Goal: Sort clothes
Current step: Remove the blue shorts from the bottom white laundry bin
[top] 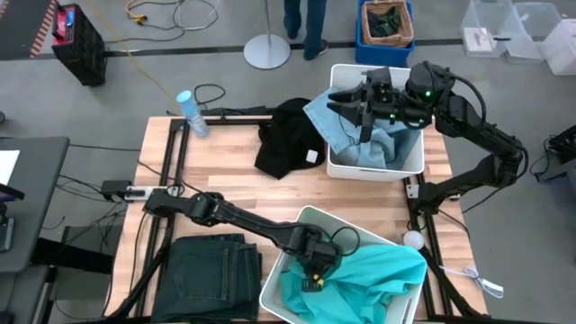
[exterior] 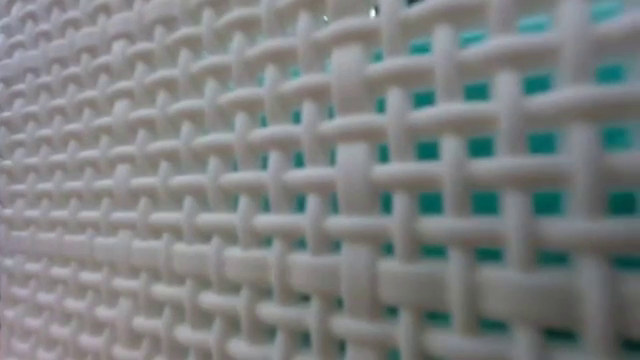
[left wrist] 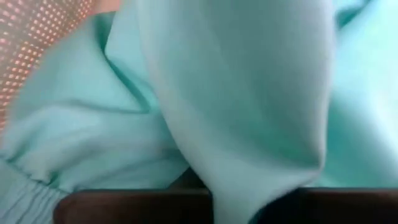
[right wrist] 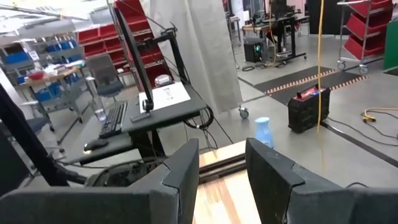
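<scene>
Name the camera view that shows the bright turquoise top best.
The high view: the bright turquoise top shows whole there, heaped in the near white woven plastic bin. The left wrist view fills with its folds, too close for shape. The low view shows only turquoise patches through the bin's weave. The right wrist view shows none of it.

- Left arm stretches toward the lower centre of the high view; left pincer [top: 317, 270] closed.
- Right arm folds at upper right; right pincer [top: 346, 101] parted, empty.

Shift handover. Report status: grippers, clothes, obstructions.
Left gripper shut on turquoise top in near bin. Right gripper open over far bin, above denim. Nothing in the way.
</scene>
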Motion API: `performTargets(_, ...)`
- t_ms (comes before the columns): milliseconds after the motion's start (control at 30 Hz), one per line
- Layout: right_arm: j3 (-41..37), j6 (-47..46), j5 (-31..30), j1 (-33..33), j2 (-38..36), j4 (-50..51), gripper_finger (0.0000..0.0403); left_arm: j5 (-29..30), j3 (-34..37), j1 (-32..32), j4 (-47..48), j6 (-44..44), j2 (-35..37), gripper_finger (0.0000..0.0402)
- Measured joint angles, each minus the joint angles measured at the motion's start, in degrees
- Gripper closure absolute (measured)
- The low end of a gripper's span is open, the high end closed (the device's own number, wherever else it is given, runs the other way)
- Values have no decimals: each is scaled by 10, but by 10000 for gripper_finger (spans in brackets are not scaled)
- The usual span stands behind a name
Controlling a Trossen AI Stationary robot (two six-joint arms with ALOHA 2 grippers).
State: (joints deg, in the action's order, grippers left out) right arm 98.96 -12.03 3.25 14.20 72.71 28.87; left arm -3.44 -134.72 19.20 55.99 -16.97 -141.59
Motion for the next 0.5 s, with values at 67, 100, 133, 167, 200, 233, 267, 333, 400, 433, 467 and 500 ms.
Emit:
performTargets(67, 0, 0, 0, 0, 0, -4, 255, 24, 0, 5, 3, 10, 19, 397)
performTargets(100, 0, -1, 0, 0, -1, -6, 255, 38, 0, 6, 2, 15, 31, 397)
performTargets(133, 0, -1, 0, 0, -2, -6, 255, 50, 0, 7, 1, 19, 45, 397)
performTargets(167, 0, -1, 0, 0, -3, -8, 255, 61, 0, 7, 0, 22, 61, 398)
performTargets(200, 0, -1, 0, 0, -4, -11, 255, 71, 0, 7, -3, 25, 76, 398)
performTargets(233, 0, -1, 0, 0, -7, -13, 255, 83, 0, 6, -6, 28, 92, 398)
performTargets(267, 0, -1, 0, 0, -10, -12, 255, 95, 0, 6, -9, 32, 109, 399)
performTargets(333, 0, -1, 0, 1, -14, -12, 255, 116, 0, 3, -20, 44, 142, 399)
performTargets(400, 0, -1, 0, 1, -21, -12, 255, 137, 0, -1, -39, 59, 178, 399)
performTargets(433, 0, -1, 0, 1, -25, -12, 255, 147, 0, -3, -48, 67, 198, 399)
performTargets(467, 0, -1, 0, 1, -28, -12, 255, 155, 0, -7, -59, 74, 214, 400)
performTargets(500, 0, -1, 0, 1, -32, -12, 255, 162, 0, -11, -72, 82, 235, 400)
